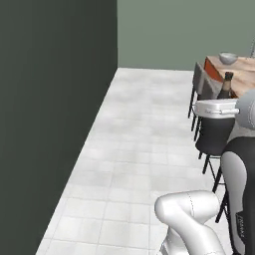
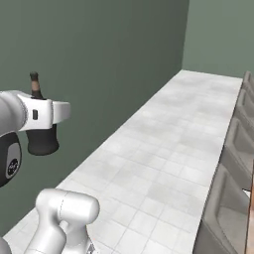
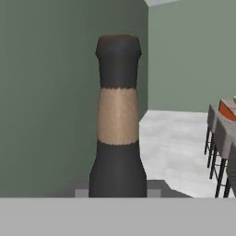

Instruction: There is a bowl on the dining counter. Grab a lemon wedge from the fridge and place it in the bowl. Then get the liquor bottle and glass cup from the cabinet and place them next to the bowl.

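One bottle [image 3: 118, 120] standing upright, long axis vertical, gripped by the fingers [image 2: 42, 141] around its middle; heading for the bowl [image 1: 228, 58], sitting well ahead-right on the counter [image 1: 245, 74].

Wooden dining counter [image 1: 238, 74] carries a grey bowl [image 1: 228, 58]; stools [image 1: 201, 84] — apparently — on tiled floor [image 1: 134, 149].

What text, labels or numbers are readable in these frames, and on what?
None readable.
Liquor bottle: plain tan band on the neck, no lettering.
Robot arm: small pale mark on the dark link in the left base view, too small and blurred to read.
Bowl and stools: no markings.
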